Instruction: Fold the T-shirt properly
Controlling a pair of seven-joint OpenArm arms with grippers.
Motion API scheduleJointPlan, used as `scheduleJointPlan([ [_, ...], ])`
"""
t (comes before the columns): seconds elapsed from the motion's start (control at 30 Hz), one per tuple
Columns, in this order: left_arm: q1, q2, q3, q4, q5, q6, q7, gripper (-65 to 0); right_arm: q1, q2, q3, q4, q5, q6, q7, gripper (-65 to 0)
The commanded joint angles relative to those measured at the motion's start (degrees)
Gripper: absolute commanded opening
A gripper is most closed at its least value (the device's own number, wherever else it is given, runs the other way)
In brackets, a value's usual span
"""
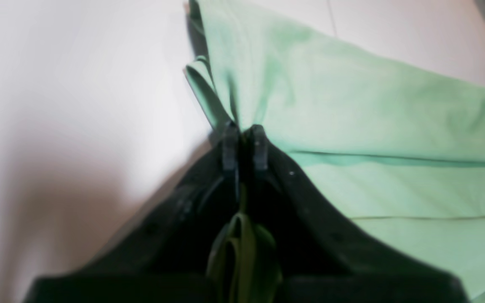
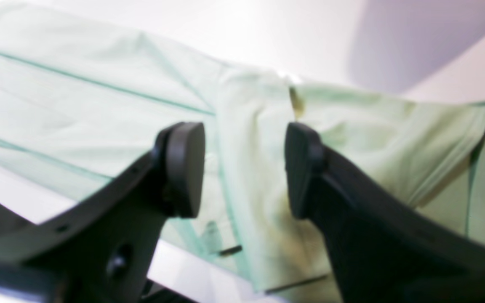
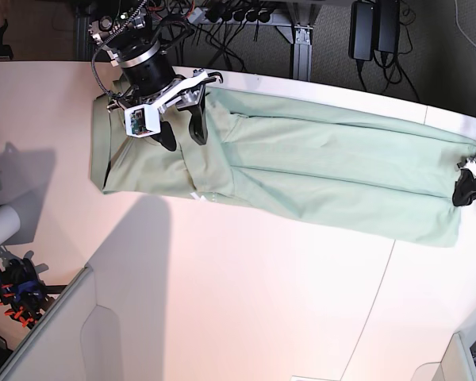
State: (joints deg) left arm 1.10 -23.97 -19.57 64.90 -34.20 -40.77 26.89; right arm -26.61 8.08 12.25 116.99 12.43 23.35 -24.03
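Note:
The pale mint-green T-shirt (image 3: 325, 171) lies folded into a long band across the white table (image 3: 246, 294). At the band's right end my left gripper (image 3: 462, 193) is pinched on the hem. In the left wrist view this gripper (image 1: 242, 139) is shut on a gathered fold of the T-shirt (image 1: 373, 126), and more cloth shows between the jaws behind the tips. My right gripper (image 3: 181, 133) hovers open over the band's left end. Its two dark fingertips (image 2: 183, 168) stand wide apart above the T-shirt (image 2: 78, 105), gripping nothing.
Cables and power bricks (image 3: 373, 28) hang behind the table's far edge. A white cylinder (image 3: 0, 226) and an orange-and-black tool (image 3: 16, 295) sit off the left side. A pale grey panel (image 3: 87, 337) rises at the bottom left.

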Motion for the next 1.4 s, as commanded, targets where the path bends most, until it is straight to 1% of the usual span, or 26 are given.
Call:
scheduleJointPlan([
  [0.0, -1.18, -1.68, -0.28, 0.50, 0.37, 0.79, -0.17, -65.0, 0.26, 0.31, 0.28, 1.18, 0.66, -0.02, 1.51, -34.2],
  [0.1, -2.49, -3.52, -0.28, 0.50, 3.67, 1.49, -2.60, -65.0, 0.28, 0.31, 0.28, 1.20, 0.66, -0.02, 1.51, -34.2],
  [0.17, -3.39, -4.85, -0.28, 0.50, 5.44, 3.04, -3.78, -65.0, 0.26, 0.31, 0.28, 1.20, 0.66, -0.02, 1.51, -34.2],
  [0.23, -4.46, -5.97, -0.28, 0.50, 6.47, 3.80, -4.02, -65.0, 0.42, 0.31, 0.39, 1.20, 0.68, -0.04, 1.51, -34.2],
  [0.37, -6.05, -7.41, -0.28, 0.50, 7.45, 4.17, -4.02, -65.0, 0.61, 0.31, 0.44, 1.20, 0.68, -0.04, 1.53, -34.2],
  [0.47, -6.19, -7.78, -0.28, 0.83, 7.02, 4.26, -3.93, -65.0, 0.59, 0.31, 0.44, 1.20, 0.68, -0.04, 1.53, -34.2],
  [0.57, -5.57, -7.17, -0.26, 3.50, 6.97, 3.19, -2.40, -65.0, 0.59, 0.31, 0.44, 1.20, 0.66, -0.04, 1.53, -34.2],
  [0.6, -5.11, -6.45, -0.26, 5.55, 6.95, 2.60, -1.70, -65.0, 0.59, 0.31, 0.44, 1.20, 0.66, -0.02, 1.53, -34.2],
  [0.67, -3.26, -4.68, -0.26, 11.32, 6.99, 2.58, -0.42, -65.0, 0.59, 0.31, 0.44, 1.20, 0.66, -0.02, 1.53, -34.2],
  [0.77, 0.59, -0.68, 0.15, 22.21, 7.04, 2.64, 1.22, -65.0, 0.90, 0.31, 0.44, 1.20, 0.66, -0.02, 1.53, -34.2],
  [0.83, 2.60, 1.86, 1.84, 28.28, 7.13, 2.95, 2.60, -65.0, 1.36, 0.31, 0.44, 1.20, 0.66, -0.02, 1.53, -34.2],
  [0.9, 4.17, 3.85, 5.25, 33.07, 9.29, 4.57, 3.50, -65.0, 1.70, 0.31, 0.44, 1.20, 0.66, -0.04, 1.53, -34.2],
  [0.97, 5.01, 5.46, 10.03, 36.44, 13.79, 6.60, 3.56, -65.0, 2.01, 0.33, 0.44, 1.20, 0.63, -0.02, 1.51, -34.2],
  [1.03, 4.90, 6.93, 15.28, 38.14, 17.42, 9.57, 3.56, -65.0, 2.19, 0.31, 0.44, 1.20, 0.66, -0.02, 1.53, -34.2],
  [1.1, 4.70, 8.52, 20.33, 38.69, 20.37, 12.00, 3.54, -65.0, 2.27, 0.31, 0.44, 1.20, 0.63, -0.02, 1.51, -34.2],
  [1.2, 4.66, 11.45, 26.60, 38.62, 25.20, 14.71, 3.61, -65.0, 2.32, 0.33, 0.57, 1.20, 0.66, -0.02, 1.53, -34.2],
  [1.23, 4.66, 12.31, 28.37, 38.58, 26.40, 15.12, 3.80, -65.0, 2.34, 0.33, 0.70, 1.20, 0.66, -0.02, 1.53, -34.2],
  [1.33, 4.63, 14.62, 32.17, 38.16, 29.90, 17.73, 3.82, -65.0, 2.32, 0.33, 1.16, 1.20, 0.66, -0.02, 1.53, -34.2],
  [1.37, 4.66, 15.15, 32.94, 38.01, 30.47, 17.88, 3.85, -65.0, 2.32, 0.33, 1.36, 1.20, 0.66, -0.02, 1.53, -34.2],
])
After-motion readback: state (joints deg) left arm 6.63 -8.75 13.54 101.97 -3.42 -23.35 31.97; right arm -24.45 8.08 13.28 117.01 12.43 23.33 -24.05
